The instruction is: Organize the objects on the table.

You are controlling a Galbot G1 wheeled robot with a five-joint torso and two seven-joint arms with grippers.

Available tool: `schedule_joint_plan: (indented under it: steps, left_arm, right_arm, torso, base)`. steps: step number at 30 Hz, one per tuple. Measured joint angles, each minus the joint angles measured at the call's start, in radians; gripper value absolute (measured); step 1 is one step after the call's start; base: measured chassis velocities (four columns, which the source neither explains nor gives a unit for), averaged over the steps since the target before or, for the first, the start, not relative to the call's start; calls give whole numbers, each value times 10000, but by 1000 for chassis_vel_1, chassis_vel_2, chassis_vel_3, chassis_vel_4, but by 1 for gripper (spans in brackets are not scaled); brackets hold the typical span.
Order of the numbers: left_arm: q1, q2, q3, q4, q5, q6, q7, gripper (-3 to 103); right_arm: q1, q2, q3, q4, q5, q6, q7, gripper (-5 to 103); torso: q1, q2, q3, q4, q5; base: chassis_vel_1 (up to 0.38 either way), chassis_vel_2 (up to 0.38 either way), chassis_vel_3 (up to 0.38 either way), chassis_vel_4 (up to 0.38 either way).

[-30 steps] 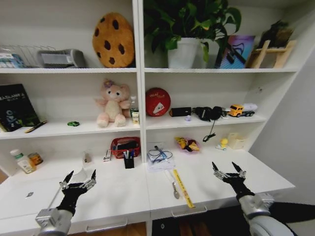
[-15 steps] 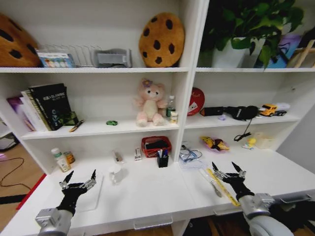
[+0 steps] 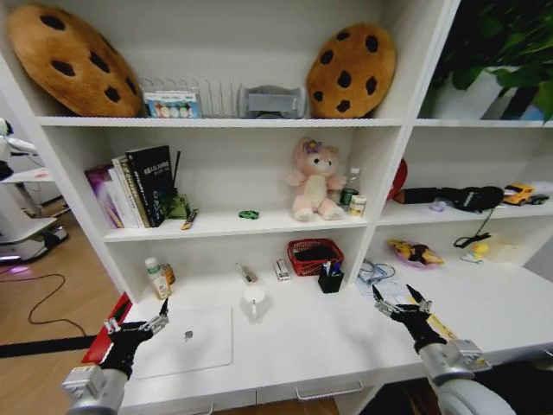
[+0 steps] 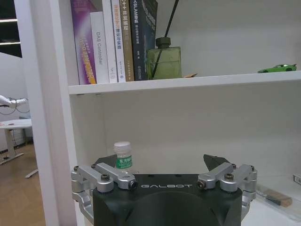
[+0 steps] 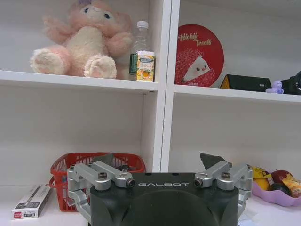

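The laptop (image 3: 188, 340) lies flat and closed on the bench (image 3: 311, 346), on its left part, just beside the left pincer (image 3: 136, 323). One red edge (image 3: 105, 328) shows at the bench's left end, beside the laptop.

Two pincers hover well above the bench front, each with its fingers spread apart and holding nothing: the left one near the laptop's corner, the right pincer (image 3: 402, 302) over the right part of the bench, above a yellow ruler (image 3: 441, 326).

On the bench's back strip stand two bottles (image 3: 156, 277) at the left, one white cup (image 3: 254, 300), one red basket (image 3: 314, 256) with dark things inside that cannot be told apart, and one black pen cup (image 3: 330, 278) holding several pens. A flat box (image 3: 282, 269) lies beside the basket. Farther right one pink dish (image 3: 415, 253) holds yellow and dark snack packets.

On the shelf above sit one green toy car (image 3: 249, 214), one plush bear (image 3: 314, 181), a row of about five books (image 3: 134, 185), one green glass diffuser (image 4: 163, 61) with a stick in it, a small bottle (image 3: 349, 186) and a small carton (image 3: 358, 206) beside the bear.

Two cookie cushions (image 3: 350, 71) lean on the top shelf, with one wire rack (image 3: 186, 97) between them.
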Motion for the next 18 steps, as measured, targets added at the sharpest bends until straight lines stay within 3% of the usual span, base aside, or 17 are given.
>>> schedule_joint_plan:
  steps: [18]
  left_arm:
    - [0, 0, 0, 0, 0, 0, 12, 100]
  right_arm:
    - [0, -2, 1, -1, 0, -1, 3, 100]
  torso:
    - [-1, 0, 0, -2, -3]
  base:
    - [-27, -20, 20, 21]
